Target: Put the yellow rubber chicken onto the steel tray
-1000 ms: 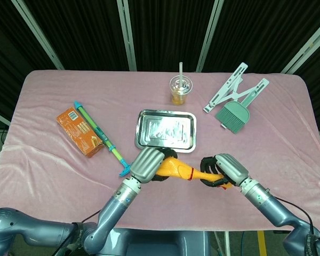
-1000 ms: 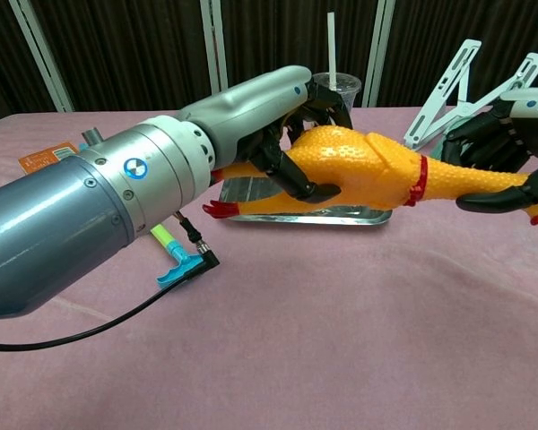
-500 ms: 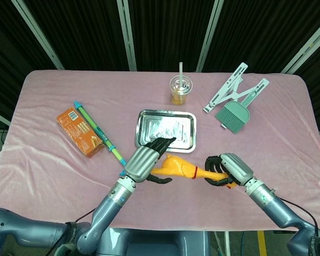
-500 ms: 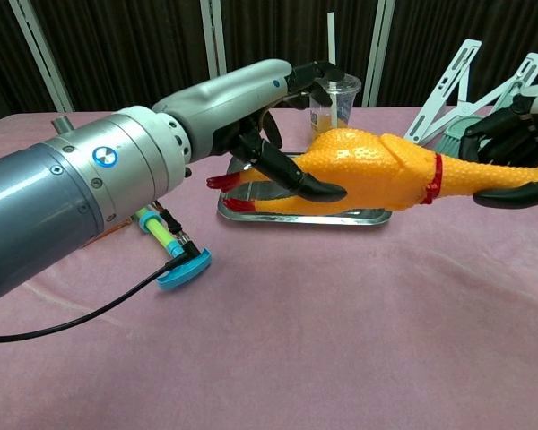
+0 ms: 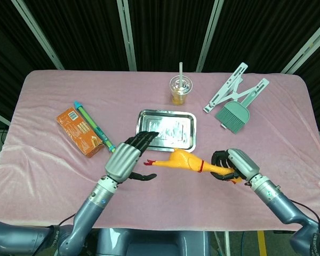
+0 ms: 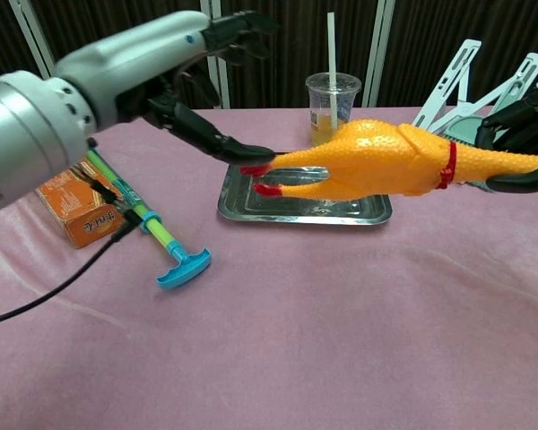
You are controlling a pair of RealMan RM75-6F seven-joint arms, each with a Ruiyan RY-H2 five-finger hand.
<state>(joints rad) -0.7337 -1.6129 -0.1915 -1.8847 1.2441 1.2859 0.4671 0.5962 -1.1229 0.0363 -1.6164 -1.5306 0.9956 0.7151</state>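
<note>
Gripping chicken (image 5: pixel 183 160) by the neck in right hand (image 5: pixel 232 166), holding it above the cloth just in front of tray (image 5: pixel 140 137). Spreading left hand (image 5: pixel 126 160) wide, holding nothing.

The surface (image 5: pixel 53 176) is covered by a pink cloth. Resting directly on it: steel tray (image 5: pixel 166 129) at centre, lidded cup (image 5: pixel 180 90) behind, orange box (image 5: pixel 80 132) and green-blue tube (image 5: pixel 98 134) left, white folding stand (image 5: pixel 236 87) and green brush (image 5: pixel 233 117) right.
</note>
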